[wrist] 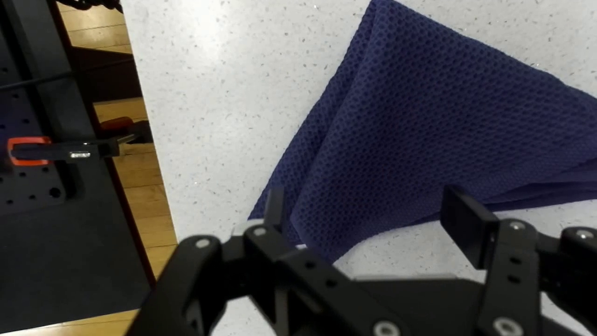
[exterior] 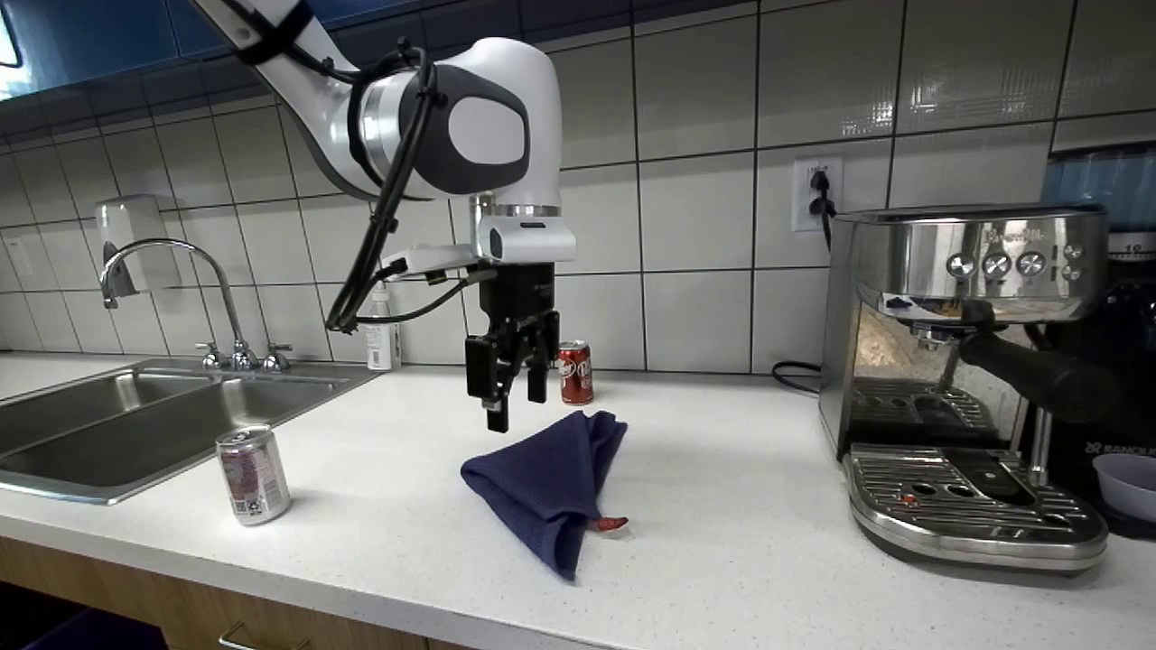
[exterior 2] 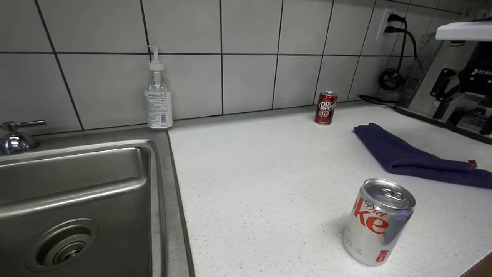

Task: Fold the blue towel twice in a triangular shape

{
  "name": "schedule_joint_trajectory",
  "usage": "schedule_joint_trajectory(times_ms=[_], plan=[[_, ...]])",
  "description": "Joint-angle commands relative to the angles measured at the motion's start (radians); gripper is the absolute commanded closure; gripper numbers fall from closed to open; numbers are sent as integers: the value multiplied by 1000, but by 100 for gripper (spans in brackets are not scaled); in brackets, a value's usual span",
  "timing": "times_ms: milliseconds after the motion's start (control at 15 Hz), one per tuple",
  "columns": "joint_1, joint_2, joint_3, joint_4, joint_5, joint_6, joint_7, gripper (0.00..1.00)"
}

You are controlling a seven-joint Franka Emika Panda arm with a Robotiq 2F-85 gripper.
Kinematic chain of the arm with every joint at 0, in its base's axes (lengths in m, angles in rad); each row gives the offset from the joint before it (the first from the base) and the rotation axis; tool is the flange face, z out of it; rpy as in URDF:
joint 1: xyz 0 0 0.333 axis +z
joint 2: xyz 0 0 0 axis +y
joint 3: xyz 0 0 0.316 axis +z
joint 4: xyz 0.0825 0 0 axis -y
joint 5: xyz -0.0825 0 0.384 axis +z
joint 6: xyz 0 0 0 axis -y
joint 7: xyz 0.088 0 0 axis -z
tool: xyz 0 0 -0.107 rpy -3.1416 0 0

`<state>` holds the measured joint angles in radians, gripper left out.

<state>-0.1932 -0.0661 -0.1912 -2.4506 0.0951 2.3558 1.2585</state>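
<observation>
The blue towel lies on the white counter, folded over on itself into a rough, uneven triangular shape. In an exterior view its right end runs out of the picture. In the wrist view its honeycomb weave fills the upper right, with a fold along its left side and loose layers at the right. My gripper points down above the towel's far left part, apart from it. In the wrist view my gripper has its fingers wide apart with nothing between them. It shows partly at an exterior view's right edge.
A silver can stands near the counter's front, left of the towel. A red can stands behind the towel. A small red item pokes out by the towel's edge. A coffee machine is right, a sink left, a pump bottle by the wall.
</observation>
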Motion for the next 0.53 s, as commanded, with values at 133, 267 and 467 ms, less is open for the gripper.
schedule_joint_trajectory(times_ms=[133,267,467], plan=[[-9,-41,9,-24,-37,-12,23,0],[-9,-43,9,-28,-52,-14,22,0],[-9,-62,9,-44,-80,-15,-5,0]])
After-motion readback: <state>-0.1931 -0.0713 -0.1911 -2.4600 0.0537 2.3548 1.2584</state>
